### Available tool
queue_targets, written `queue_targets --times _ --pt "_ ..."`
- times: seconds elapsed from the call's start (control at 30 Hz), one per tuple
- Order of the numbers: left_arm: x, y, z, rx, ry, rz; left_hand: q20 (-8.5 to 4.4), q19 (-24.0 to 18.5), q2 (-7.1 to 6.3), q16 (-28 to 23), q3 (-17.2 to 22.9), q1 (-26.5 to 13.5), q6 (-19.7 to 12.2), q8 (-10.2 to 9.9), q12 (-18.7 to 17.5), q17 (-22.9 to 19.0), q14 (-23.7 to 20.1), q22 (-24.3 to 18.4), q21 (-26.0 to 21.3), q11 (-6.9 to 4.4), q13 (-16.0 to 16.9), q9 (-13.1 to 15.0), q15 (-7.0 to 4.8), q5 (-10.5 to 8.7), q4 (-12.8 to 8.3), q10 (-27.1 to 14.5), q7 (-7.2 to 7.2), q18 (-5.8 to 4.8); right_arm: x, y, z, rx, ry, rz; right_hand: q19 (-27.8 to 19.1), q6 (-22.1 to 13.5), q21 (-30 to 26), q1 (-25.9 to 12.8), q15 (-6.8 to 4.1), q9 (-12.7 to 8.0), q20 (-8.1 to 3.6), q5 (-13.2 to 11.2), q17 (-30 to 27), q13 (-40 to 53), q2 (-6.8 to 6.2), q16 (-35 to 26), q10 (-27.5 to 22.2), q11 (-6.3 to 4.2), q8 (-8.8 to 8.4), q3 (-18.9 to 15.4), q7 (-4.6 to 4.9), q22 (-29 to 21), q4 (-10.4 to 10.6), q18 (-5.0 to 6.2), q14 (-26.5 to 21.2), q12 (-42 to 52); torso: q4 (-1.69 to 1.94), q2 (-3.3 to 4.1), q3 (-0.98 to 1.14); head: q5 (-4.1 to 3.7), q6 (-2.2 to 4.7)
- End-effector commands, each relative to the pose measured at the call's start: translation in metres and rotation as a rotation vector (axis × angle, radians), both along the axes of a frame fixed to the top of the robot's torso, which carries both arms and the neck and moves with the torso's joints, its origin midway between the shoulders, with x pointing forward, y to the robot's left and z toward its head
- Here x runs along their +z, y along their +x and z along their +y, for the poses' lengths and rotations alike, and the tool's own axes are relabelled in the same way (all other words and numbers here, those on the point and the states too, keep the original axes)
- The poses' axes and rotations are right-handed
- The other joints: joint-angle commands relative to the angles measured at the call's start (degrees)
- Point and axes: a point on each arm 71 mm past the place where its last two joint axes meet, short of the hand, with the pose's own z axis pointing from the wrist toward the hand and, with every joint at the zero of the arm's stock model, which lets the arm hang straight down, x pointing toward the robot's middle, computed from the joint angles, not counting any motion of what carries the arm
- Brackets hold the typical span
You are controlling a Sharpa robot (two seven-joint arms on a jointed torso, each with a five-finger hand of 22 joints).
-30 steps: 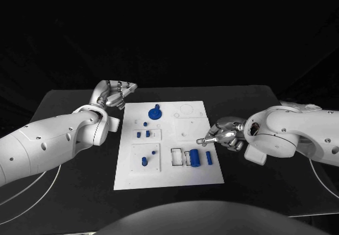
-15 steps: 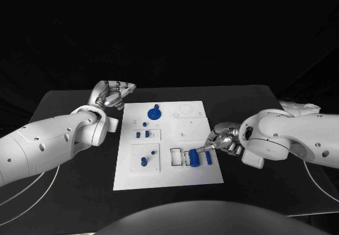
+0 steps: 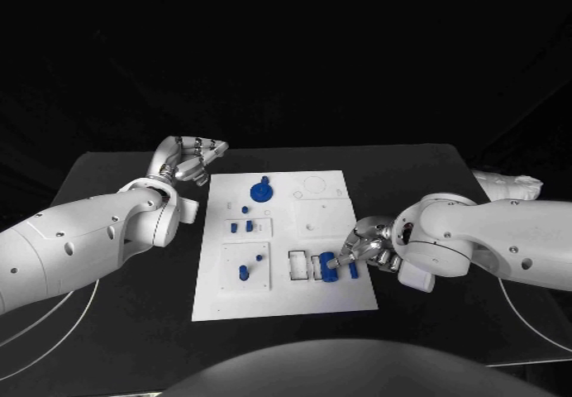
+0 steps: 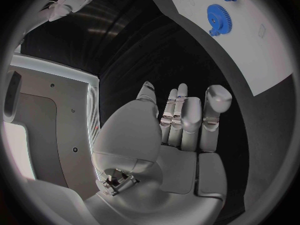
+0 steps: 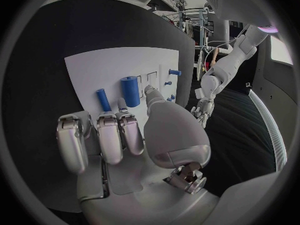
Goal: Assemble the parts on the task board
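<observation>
Blue cylinders point(image 3: 331, 267) beside task board point(image 3: 286, 302) slots; right hand point(image 3: 367, 246) above, seemingly empty, fingers apart.

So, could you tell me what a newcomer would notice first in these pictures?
Probably the white task board mid-table, dotted with small blue parts, the blue gear at its far end standing out. Next, the right hand reaching over the thick blue cylinder near the board's right edge, while the left hand waits beside the far-left corner.

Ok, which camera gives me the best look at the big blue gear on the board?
The left wrist view: the gear sits unobstructed on the white board, teeth distinct. In the head view the same gear is small, toward the board's far end, its teeth not distinct. In the right wrist view I cannot make it out beyond the right hand.
</observation>
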Motion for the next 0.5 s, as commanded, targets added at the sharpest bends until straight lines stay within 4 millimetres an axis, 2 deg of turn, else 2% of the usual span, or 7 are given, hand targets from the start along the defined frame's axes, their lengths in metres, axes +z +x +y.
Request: queue_targets --times 0.03,0.23,0.5 --pt "0.001 -0.001 -0.002 -0.020 -0.005 -0.006 -0.08 -0.17 0.41 -0.13 -0.20 0.12 -0.50 0.01 -0.04 0.00 -0.38 2.48 -0.17 -0.02 0.08 -0.02 -0.05 0.33 0.01 -0.20 -0.03 -0.45 -0.003 -0.001 0.000 -0.014 -0.014 0.021 6.00 -0.54 0.26 0.20 0.60 -0.17 0.34 -0.23 15.05 15.07 0.18 0.23 6.01 0.63 -0.52 0.46 2.50 15.05 -0.25 -0.38 5.97 0.16 -0.07 -0.01 -0.02 0.18 0.00" --pt "0.001 -0.001 -0.003 -0.021 -0.005 -0.006 -0.08 -0.17 0.41 -0.13 -0.20 0.12 -0.50 0.01 -0.04 0.00 -0.38 2.48 -0.17 -0.02 0.08 -0.02 -0.05 0.33 0.01 -0.20 -0.03 -0.45 -0.007 -0.001 0.004 -0.022 -0.011 0.028 6.00 -1.84 0.26 0.30 0.77 -0.85 0.56 -0.40 15.05 15.07 0.21 0.23 6.01 0.80 -1.44 1.06 2.62 15.05 -0.98 -0.38 5.97 0.16 0.00 -0.02 -0.03 -0.06 0.00" --pt "0.001 -0.001 -0.002 -0.020 -0.005 -0.006 -0.08 -0.17 0.41 -0.13 -0.20 0.12 -0.50 0.01 -0.04 0.00 -0.38 2.48 -0.17 -0.02 0.08 -0.02 -0.05 0.33 0.01 -0.20 -0.03 -0.45 -0.013 0.000 0.007 -0.026 -0.016 0.040 6.00 -2.34 0.26 0.18 0.81 -1.12 0.62 -0.84 15.05 15.07 0.34 0.23 6.01 0.82 -1.72 1.35 2.63 15.05 -1.21 -0.38 5.97 0.16 0.00 -0.01 -0.03 -0.02 0.00"
